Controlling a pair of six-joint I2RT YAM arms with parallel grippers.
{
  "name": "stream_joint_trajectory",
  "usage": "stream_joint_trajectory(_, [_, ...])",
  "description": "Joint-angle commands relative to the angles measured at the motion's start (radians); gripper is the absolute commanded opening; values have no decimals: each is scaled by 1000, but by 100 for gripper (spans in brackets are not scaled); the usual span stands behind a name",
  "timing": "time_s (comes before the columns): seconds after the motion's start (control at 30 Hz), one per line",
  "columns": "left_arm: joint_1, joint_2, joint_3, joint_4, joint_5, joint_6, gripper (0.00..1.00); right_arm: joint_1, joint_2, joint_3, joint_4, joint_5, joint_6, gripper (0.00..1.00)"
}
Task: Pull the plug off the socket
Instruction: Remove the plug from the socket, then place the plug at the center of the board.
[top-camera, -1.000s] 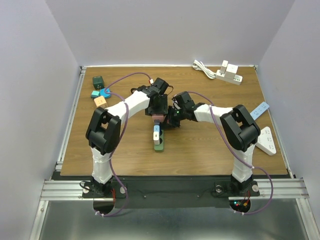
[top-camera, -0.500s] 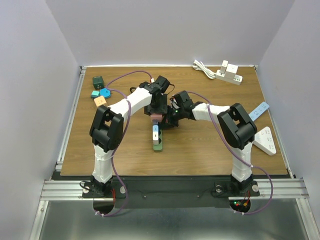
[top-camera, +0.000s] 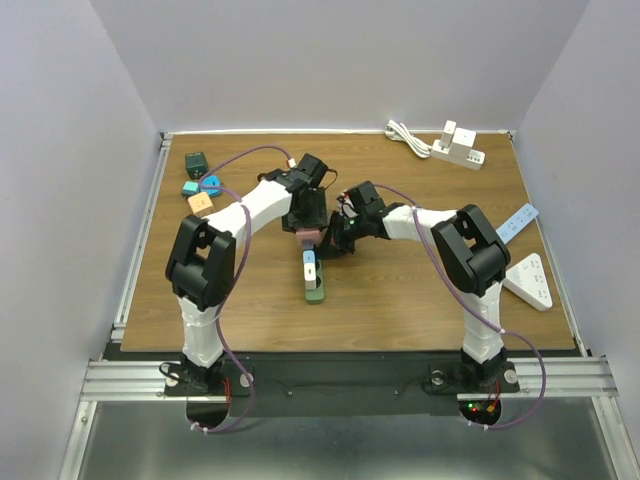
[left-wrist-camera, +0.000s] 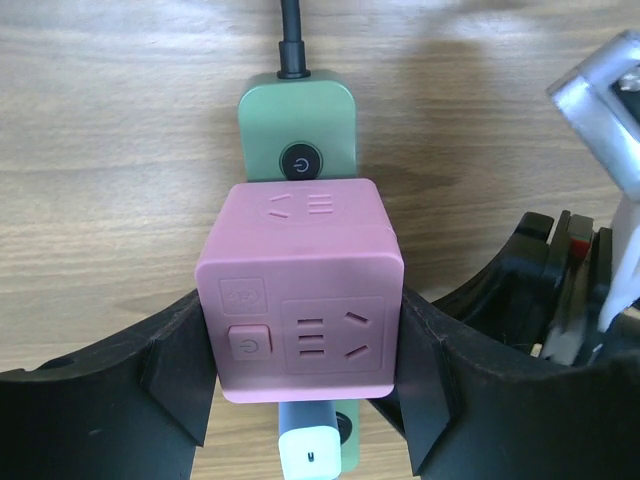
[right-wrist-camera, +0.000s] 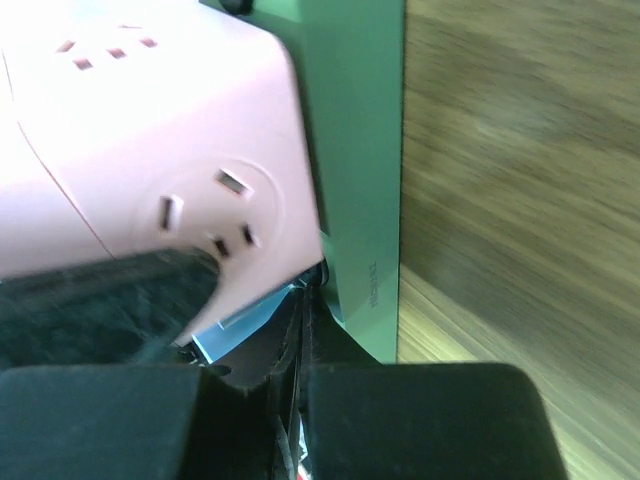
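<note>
A green power strip, the socket (top-camera: 316, 288) (left-wrist-camera: 297, 135), lies at the middle of the table with a black cord at its far end. A pink cube plug (left-wrist-camera: 300, 290) (top-camera: 312, 236) sits on it. My left gripper (left-wrist-camera: 305, 392) (top-camera: 307, 222) is shut on the cube, its pads (left-wrist-camera: 182, 385) pressed against both sides. A white and blue charger (left-wrist-camera: 310, 450) (top-camera: 312, 265) stands in the strip just in front of the cube. My right gripper (right-wrist-camera: 305, 330) (top-camera: 336, 243) is shut and empty, its tip at the strip's edge (right-wrist-camera: 362, 160) under the cube (right-wrist-camera: 150, 140).
A white power strip with a coiled cable (top-camera: 455, 148) lies at the back right. Several small coloured blocks (top-camera: 200, 185) sit at the back left. Two white flat devices (top-camera: 530, 280) rest near the right edge.
The left arm's wrist and elbow have swung slightly to the left with the cube still gripped. The right gripper has edged left along with it.
</note>
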Motion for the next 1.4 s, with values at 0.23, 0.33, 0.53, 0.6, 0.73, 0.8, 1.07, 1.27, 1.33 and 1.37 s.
stream_joint_trajectory(0.23, [28, -193, 55, 66, 55, -5, 0, 52, 226, -105, -210, 354, -125, 1])
stream_joint_trajectory(0.33, [19, -154, 128, 34, 40, 24, 0, 52, 232, -100, -210, 357, -130, 0])
stream_joint_trajectory(0.53, [-10, -82, 246, -66, 19, 66, 0, 52, 251, -82, -220, 366, -141, 0])
stream_joint_trajectory(0.6, [-13, -90, 237, -66, 11, 64, 0, 50, 255, -77, -220, 366, -145, 1])
stream_joint_trajectory(0.73, [2, -143, 221, -60, -43, 70, 0, 52, 257, -74, -222, 361, -148, 1])
stream_joint_trajectory(0.8, [42, -166, 220, -59, -60, 81, 0, 50, 254, -76, -222, 361, -151, 1])
stream_joint_trajectory(1.07, [336, -240, 160, 15, 12, 173, 0, 50, 249, -79, -228, 361, -158, 0])
stream_joint_trajectory(1.27, [561, -137, 187, 98, 60, 199, 0, 50, 226, -89, -231, 360, -162, 1])
stream_joint_trajectory(1.33, [583, -85, 215, 122, 54, 198, 0, 50, 219, -89, -237, 358, -164, 0])
stream_joint_trajectory(1.37, [614, -65, 232, 133, 61, 201, 0, 52, 214, -91, -239, 358, -164, 0])
